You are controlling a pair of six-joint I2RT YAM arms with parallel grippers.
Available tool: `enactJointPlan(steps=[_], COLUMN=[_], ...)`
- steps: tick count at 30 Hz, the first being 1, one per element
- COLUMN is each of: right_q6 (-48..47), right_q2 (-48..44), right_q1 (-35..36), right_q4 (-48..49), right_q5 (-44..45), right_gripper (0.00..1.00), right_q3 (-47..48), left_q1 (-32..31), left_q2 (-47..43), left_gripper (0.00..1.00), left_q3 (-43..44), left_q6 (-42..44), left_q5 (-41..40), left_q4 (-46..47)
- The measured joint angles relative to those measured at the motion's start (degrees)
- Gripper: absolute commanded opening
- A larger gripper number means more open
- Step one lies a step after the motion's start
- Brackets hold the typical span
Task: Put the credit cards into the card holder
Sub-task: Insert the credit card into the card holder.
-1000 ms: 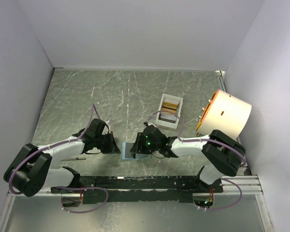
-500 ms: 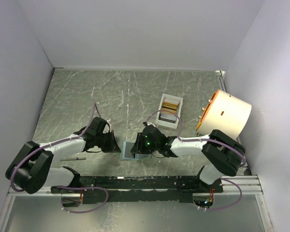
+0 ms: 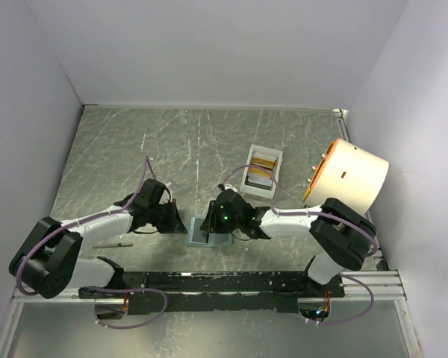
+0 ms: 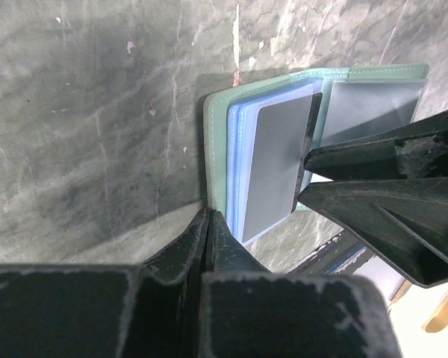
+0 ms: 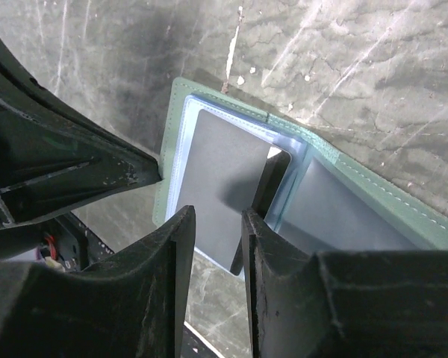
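Observation:
The card holder (image 3: 196, 237) lies open on the table, a sage-green cover (image 4: 218, 134) with pale blue sleeves. A dark credit card (image 5: 220, 171) sits in its left sleeve (image 4: 280, 168). Another grey card (image 5: 336, 216) shows in the right sleeve. My left gripper (image 4: 209, 216) is shut, its tips resting on the cover's left edge (image 3: 182, 225). My right gripper (image 5: 216, 220) hovers over the holder (image 3: 208, 225). Its jaws stand slightly apart at the dark card's edge, with bare table showing between them. More credit cards, a gold one (image 3: 264, 160) and a dark one (image 3: 258, 181), lie in the white tray.
The white tray (image 3: 248, 173) stands behind the holder, right of centre. A cream drum (image 3: 351, 175) with an orange rim lies at the right wall. A thin dark strip (image 3: 112, 245) lies by the left arm. White walls enclose the table.
My right gripper has shifted a little left over the holder and its jaws have narrowed. The left gripper has stayed against the holder's edge and stayed shut.

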Motion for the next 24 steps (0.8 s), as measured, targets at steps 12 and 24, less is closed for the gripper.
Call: enactJointPlan(steps=[12,24], right_q6=[0.6,1.9], right_q2=[-0.2,1.3], right_q1=[0.0,0.0], right_q4=[-0.6,-3.9], right_q5=[1.6,4.1], right_gripper=[0.36,0.37], right_q3=[0.2,2.4], left_q1=[0.0,0.0], left_q2=[0.2,0.6], left_gripper=[0.07,0.07], left_q3=[0.9,0.9], left_q6=[0.0,0.0], left_q5=[-1.0,-1.1], left_q4=[-0.5,-0.5])
